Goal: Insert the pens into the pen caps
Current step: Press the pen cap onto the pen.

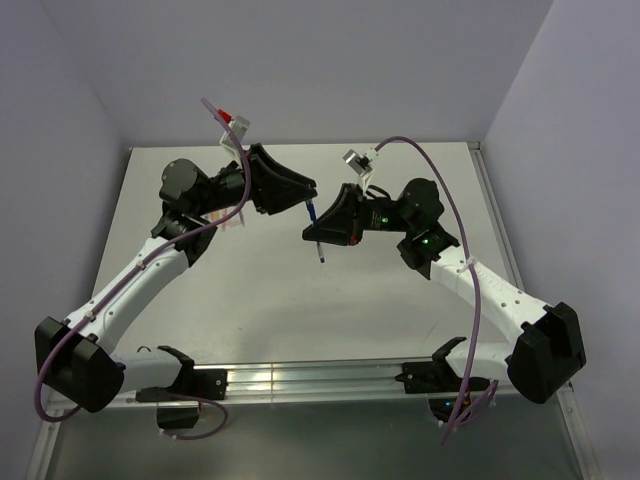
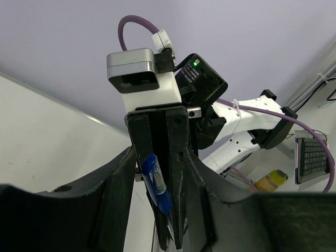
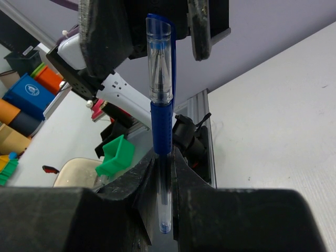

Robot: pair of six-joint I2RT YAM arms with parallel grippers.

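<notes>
Over the middle of your desk (image 1: 250, 290), the two arms meet tip to tip, well above the surface.

On the left, your left end effector (image 1: 308, 193) stands open. In the right wrist view its two black fingers (image 3: 107, 37) flank the pen cap (image 3: 159, 63), one on each side. A gap shows on both sides, so it grips nothing.

The cap is clear with a blue clip and sits over the tip of the blue pen (image 3: 161, 126); you can see the dark point inside it. No brand or print can be read on the cap or the barrel. The pen hangs in the air between the two arms, off the desk. It looks roughly upright in the wrist views and slightly tilted in the overhead view.

To the right, your right end effector (image 3: 164, 176) is closed on the pen's clear lower barrel, just below the blue rubber grip. The tail end pokes out past its fingers.

Beyond the desk edge, the right wrist view shows several containers:
- On the left is a blue box (image 3: 29, 92) with a round white mark, too small to read.
- Just right of it is an orange tub (image 3: 48, 79).
- Further right is a green open bin (image 3: 118, 157).

You cannot tell what any of them holds.
</notes>
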